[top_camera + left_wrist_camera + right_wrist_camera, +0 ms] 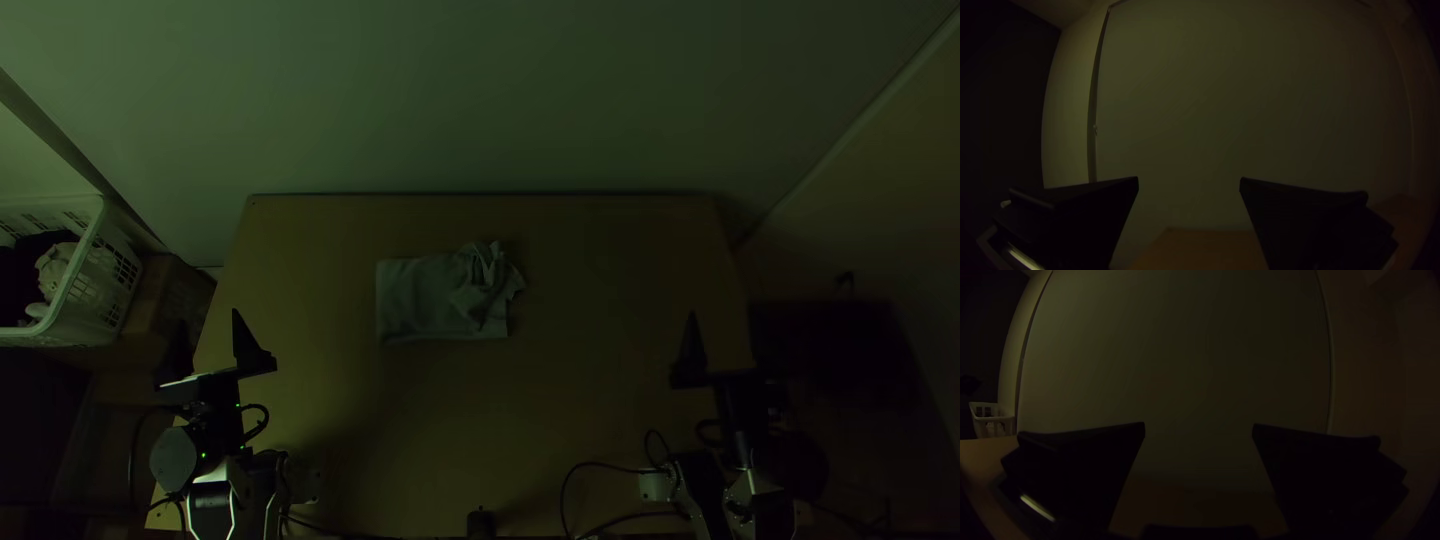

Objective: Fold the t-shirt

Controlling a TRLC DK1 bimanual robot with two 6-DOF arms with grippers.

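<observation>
The grey t-shirt (425, 295) lies on the middle of the table as a compact folded rectangle, smooth at its left part and bunched in loose folds at its right end. My left gripper (210, 335) is at the table's left edge, well apart from the cloth; in the left wrist view the left gripper (1189, 182) stands open with nothing between its fingers. My right gripper (725, 335) is over the table's right edge, far from the shirt; in the right wrist view the right gripper (1199, 427) is open too, with a wide gap.
A white laundry basket (95, 270) with cloths in it stands left of the table (600, 400). Cables (600, 466) run over the table's near edge between the arms' bases, near a small dark object (481, 522). A pale wall (480, 100) rises behind the table.
</observation>
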